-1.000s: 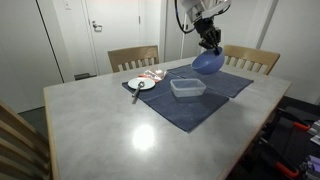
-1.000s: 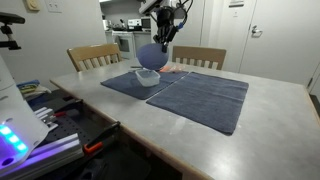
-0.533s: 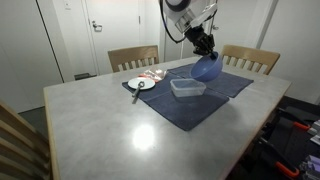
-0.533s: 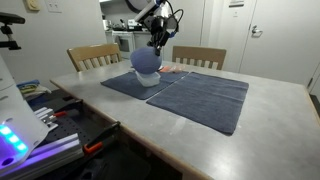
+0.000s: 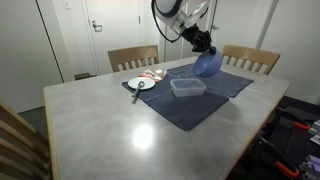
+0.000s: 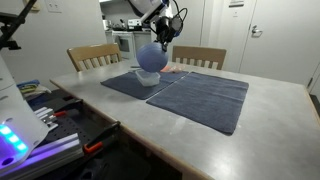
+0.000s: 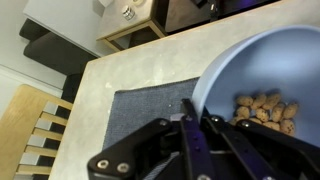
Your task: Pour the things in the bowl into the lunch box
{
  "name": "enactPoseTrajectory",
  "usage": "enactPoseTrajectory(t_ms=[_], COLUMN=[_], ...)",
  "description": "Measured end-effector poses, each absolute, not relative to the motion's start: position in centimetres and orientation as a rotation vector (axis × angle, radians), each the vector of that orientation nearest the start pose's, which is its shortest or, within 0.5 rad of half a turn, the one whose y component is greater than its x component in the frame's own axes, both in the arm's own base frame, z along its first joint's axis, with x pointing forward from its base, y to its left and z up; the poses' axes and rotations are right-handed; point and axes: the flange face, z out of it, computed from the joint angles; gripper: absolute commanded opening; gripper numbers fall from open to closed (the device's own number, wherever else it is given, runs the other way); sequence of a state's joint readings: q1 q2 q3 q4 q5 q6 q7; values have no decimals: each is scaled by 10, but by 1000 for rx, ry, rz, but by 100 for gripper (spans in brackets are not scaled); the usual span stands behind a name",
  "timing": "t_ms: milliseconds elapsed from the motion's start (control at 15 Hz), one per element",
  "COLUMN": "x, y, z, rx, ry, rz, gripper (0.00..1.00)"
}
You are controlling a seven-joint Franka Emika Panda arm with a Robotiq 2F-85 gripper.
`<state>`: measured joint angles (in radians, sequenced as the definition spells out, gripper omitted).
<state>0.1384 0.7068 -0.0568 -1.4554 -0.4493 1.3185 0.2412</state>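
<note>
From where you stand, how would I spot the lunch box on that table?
Find the grey table, then the dark blue cloths by the chairs. The lunch box sits on one: shallow, clear and rectangular, unlike the round white plate beside it and the blue bowl the gripper holds up.

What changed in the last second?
The gripper rolled, tipping the round blue bowl steeper above the clear rectangular plastic lunch box, still gripped. Brown pieces remain inside. Lunch box, small white plate and dark cloths stayed put.
</note>
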Motion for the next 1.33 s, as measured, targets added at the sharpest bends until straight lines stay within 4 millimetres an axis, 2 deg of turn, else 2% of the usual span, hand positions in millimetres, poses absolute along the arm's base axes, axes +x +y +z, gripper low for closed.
enactPoseTrajectory(t_ms=[333,933,1333], x=[633,650,658], y=[15,39,61], z=[251,225,219], rx=[2256,2051,1943], ry=[-56,44,129], rz=[-1016,-1127,-1144], gripper=[1,1,1])
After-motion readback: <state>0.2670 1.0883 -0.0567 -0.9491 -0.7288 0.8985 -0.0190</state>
